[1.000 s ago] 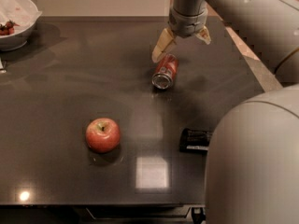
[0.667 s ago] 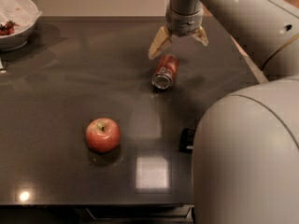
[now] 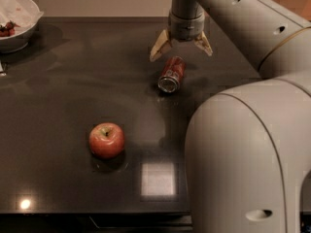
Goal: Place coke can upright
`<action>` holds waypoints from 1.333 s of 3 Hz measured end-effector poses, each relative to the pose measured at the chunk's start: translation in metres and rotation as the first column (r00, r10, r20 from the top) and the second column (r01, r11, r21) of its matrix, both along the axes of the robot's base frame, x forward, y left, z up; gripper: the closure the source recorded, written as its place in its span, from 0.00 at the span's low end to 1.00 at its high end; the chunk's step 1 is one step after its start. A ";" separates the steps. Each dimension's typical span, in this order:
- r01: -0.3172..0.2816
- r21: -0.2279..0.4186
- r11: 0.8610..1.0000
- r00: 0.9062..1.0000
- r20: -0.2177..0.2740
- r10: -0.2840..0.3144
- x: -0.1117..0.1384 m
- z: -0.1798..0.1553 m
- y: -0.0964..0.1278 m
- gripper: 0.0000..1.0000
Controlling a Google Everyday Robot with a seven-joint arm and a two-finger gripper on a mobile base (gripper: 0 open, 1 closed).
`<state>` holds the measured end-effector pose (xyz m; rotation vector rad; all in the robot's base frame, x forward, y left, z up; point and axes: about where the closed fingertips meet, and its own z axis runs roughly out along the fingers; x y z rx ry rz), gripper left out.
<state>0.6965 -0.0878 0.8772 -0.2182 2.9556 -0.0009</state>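
Observation:
The coke can [image 3: 172,74] lies on its side on the dark table [image 3: 68,91], right of centre, with its silver end facing the front. My gripper [image 3: 181,47] hangs just above and behind the can. It is open and empty, with one tan fingertip [image 3: 157,49] to the can's left and the other to its right. The fingers do not touch the can.
A red apple [image 3: 106,140] sits at the front left of the table. A white bowl [image 3: 17,21] with dark food stands at the back left corner. My large pale arm [image 3: 243,149] fills the right foreground and hides the table's right front part.
The gripper has lowered slightly and shifted left above the can. The arm's near segment has swung further into view and now hides the black wrapper seen earlier at the front right.

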 end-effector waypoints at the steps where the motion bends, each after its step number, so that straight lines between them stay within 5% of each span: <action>1: 0.069 0.003 0.998 0.997 -0.027 -0.069 -0.001 -0.012 0.003 0.00; 2: 0.138 -0.002 0.990 0.989 -0.048 -0.138 -0.003 -0.020 0.004 0.00; 4: 0.198 -0.010 0.980 0.977 -0.074 -0.198 -0.006 -0.033 0.012 0.41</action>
